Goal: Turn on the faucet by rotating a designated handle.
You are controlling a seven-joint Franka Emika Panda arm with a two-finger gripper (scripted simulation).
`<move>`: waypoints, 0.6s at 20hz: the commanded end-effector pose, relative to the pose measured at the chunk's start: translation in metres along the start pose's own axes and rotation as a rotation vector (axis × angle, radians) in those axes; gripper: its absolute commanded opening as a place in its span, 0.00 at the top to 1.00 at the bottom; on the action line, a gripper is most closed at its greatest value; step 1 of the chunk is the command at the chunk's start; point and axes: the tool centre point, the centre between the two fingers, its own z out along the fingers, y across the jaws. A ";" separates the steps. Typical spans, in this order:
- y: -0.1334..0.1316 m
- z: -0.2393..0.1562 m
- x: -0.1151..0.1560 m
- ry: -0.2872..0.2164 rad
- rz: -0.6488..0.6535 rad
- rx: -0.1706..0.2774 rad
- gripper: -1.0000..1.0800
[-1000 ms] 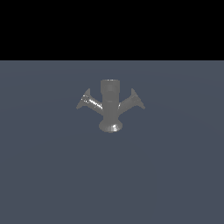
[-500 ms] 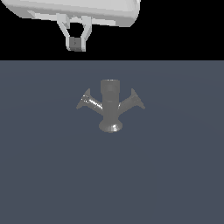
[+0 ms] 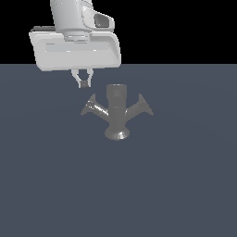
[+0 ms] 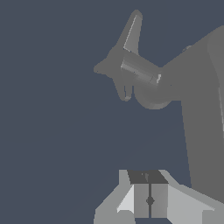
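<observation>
The faucet (image 3: 116,109) is a small dark grey fixture with an upright trunk, a flared foot and two angled arms. It stands on the floor at the middle of the exterior view. The handle (image 3: 95,108) is the glinting arm on the exterior view's left, ending in a spoked knob. My gripper (image 3: 84,84) hangs just above the handle's spoked end, apart from it, fingers together and empty. In the wrist view the shut gripper (image 4: 149,200) shows with the handle (image 4: 138,70) and the faucet's trunk (image 4: 203,109) beyond it.
The faucet stands on a flat blue-grey floor (image 3: 185,185) under a black background. The plainer opposite arm (image 3: 141,107) points to the exterior view's right. My white hand body (image 3: 74,48) hangs above the handle.
My arm has come down from the top of the exterior view: out of view one second ago, it now hangs just above the handle. The faucet has not moved.
</observation>
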 end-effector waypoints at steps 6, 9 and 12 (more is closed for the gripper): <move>0.008 0.049 0.052 0.007 0.016 -0.029 0.77; -0.006 0.099 0.020 -0.047 -0.052 -0.057 0.53; 0.017 0.092 0.128 0.044 0.141 -0.057 0.73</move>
